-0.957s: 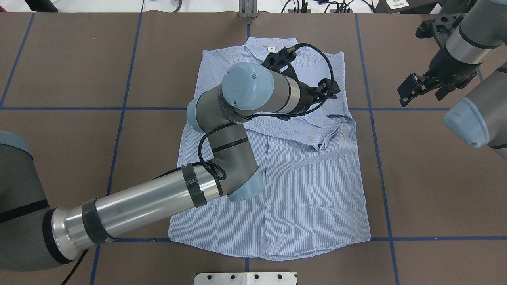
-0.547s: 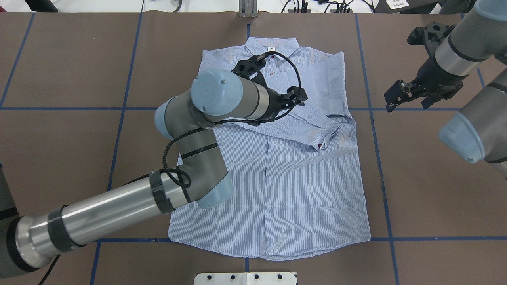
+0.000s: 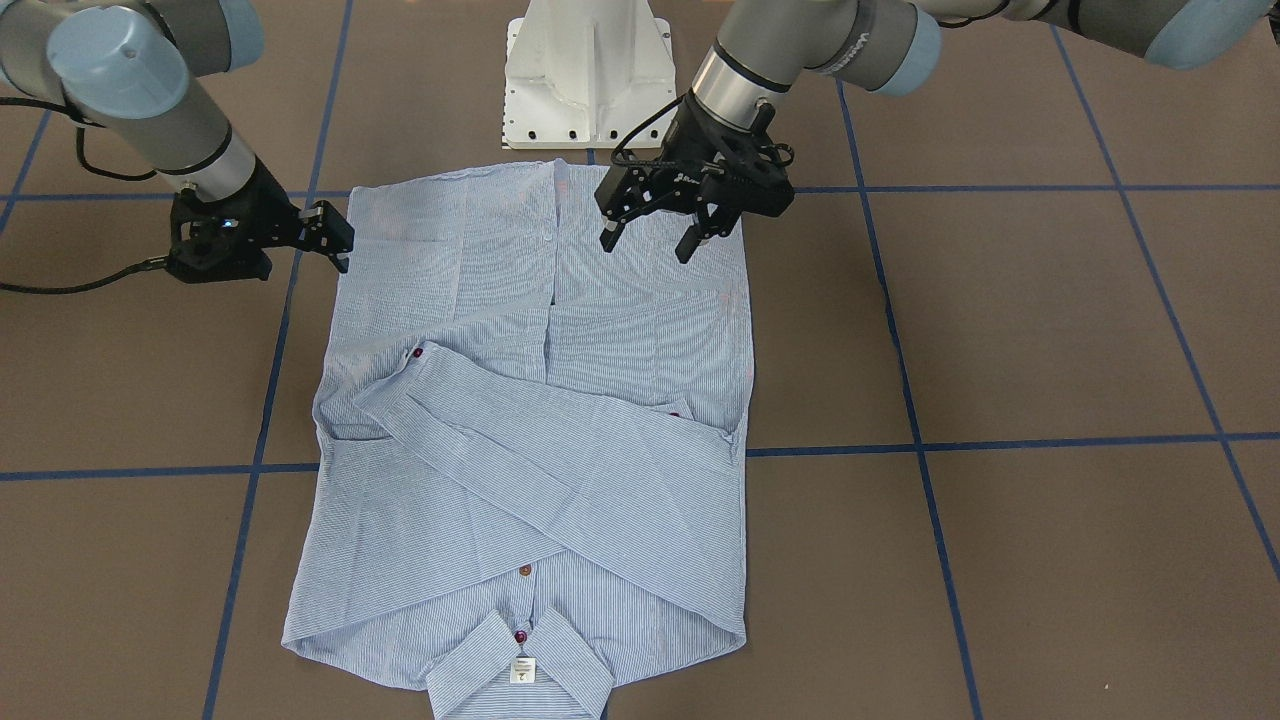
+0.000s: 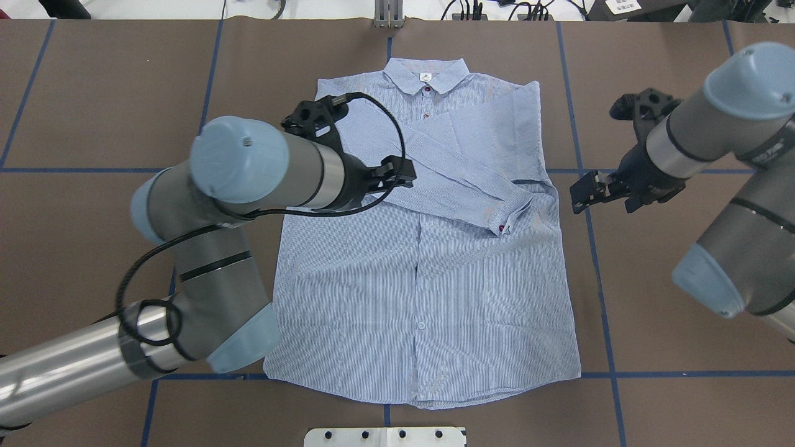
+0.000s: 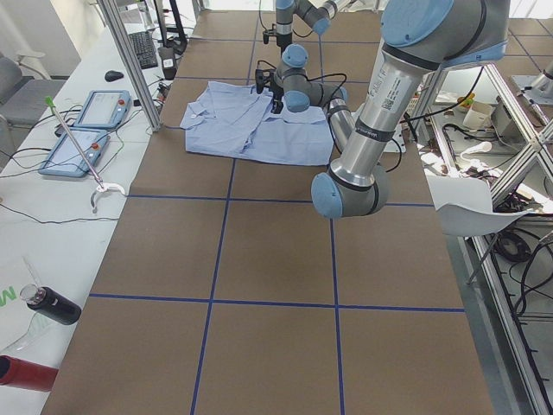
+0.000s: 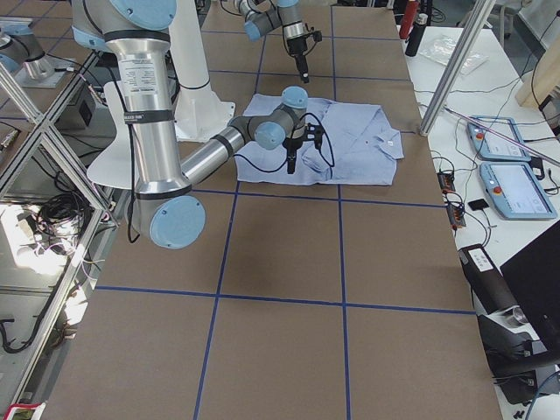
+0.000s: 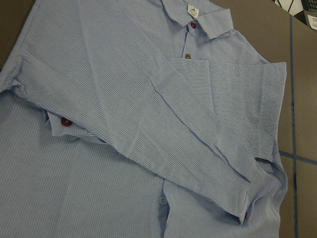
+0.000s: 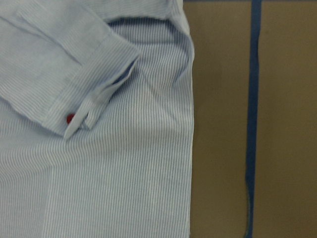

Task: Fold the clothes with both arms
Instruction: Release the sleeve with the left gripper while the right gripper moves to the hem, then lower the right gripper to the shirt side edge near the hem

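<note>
Item under inspection: one shirt [image 4: 435, 298], lying flat and front-up on the table [image 4: 683, 310], its collar [image 4: 425, 71] at the end away from the robot.

Condition: both sleeves are laid across the chest, just below the collar. The upper sleeve [image 4: 459, 174] runs diagonally away from the collar, and its cuff [image 4: 512, 214] lies close to the side edge. The other cuff is mostly tucked beneath the upper sleeve. The body from the sleeves down to the hem [image 4: 422, 394] is unfolded and fairly smooth.

Left gripper [image 3: 648, 245]: above the body, nearer the collar than the hem. Its jaws are spread and hold nothing, and it is clear of the cloth.

Right gripper [image 4: 604, 195]: over bare table, just off the shirt's side edge and level with the cuff as measured from the collar. Its jaws appear spread and empty, and it does not touch the fabric.

Assessment: the sleeve step looks complete. The body fold is next and has not begun, and both arms appear to be between grasps.

Requirement for the next move: in my judgement each gripper must descend to a matching spot on its own side of the shirt, probably a hem corner. Both should close on the full thickness of cloth there. The arms must then lift and travel together toward the collar, so the fold lands square and the crossed sleeves are not dragged out of place.
</note>
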### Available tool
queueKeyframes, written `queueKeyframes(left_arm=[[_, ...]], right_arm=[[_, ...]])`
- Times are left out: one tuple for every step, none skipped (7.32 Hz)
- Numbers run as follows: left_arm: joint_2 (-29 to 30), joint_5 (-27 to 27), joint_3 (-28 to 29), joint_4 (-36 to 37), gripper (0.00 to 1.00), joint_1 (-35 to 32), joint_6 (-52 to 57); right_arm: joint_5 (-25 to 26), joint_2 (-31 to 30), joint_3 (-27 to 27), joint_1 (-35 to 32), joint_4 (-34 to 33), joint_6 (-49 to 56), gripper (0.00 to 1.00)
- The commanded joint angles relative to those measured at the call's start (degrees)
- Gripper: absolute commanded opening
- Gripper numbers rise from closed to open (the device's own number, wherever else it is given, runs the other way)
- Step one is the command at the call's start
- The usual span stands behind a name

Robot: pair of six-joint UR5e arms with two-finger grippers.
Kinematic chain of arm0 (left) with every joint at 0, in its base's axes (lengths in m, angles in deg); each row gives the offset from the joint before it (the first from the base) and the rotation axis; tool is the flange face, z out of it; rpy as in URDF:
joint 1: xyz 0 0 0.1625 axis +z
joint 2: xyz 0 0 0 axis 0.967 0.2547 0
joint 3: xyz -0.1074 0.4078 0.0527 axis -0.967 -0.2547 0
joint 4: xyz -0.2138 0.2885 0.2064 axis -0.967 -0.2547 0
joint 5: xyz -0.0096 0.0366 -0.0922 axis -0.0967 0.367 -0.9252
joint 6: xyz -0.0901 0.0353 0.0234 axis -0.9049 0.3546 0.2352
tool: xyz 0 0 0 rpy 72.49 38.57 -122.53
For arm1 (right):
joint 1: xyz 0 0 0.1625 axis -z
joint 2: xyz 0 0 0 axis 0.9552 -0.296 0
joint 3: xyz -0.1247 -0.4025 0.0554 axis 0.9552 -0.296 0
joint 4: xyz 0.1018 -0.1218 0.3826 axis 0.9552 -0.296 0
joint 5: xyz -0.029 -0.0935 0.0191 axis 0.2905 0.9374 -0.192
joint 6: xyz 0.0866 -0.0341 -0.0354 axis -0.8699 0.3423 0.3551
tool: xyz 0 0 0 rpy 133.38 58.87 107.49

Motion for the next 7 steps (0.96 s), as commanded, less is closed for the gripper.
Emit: queueKeyframes(left_arm=[[-1.32, 0.09, -1.47, 0.36, 1.00, -0.05, 0.13], [-1.32, 0.18, -1.82, 0.45, 1.00, -0.05, -0.05], [-1.32, 0.18, -1.82, 0.45, 1.00, 0.03, -0.22], [-1.32, 0.18, -1.82, 0.45, 1.00, 0.03, -0.22], [-1.32, 0.18, -1.82, 0.45, 1.00, 0.03, -0.22], [-1.32, 0.18, -1.82, 0.45, 1.00, 0.12, -0.22], [-1.32, 0.18, -1.82, 0.45, 1.00, 0.12, -0.31]], right_arm=[[5.67, -1.85, 1.08, 10.87, 0.72, -9.57, 1.00], [6.47, -2.29, 1.26, 13.35, 0.81, -11.69, 0.99], [6.48, -2.38, 1.43, 14.33, 0.81, -11.71, 0.99], [6.13, -3.51, 1.69, 14.95, 0.90, -11.97, 0.98], [5.95, -5.35, 2.48, 15.65, 0.99, -11.98, 0.97], [5.43, -5.46, 2.57, 16.09, 0.99, -11.98, 0.96], [4.21, -6.15, 2.66, 16.10, 0.99, -11.98, 0.94]])
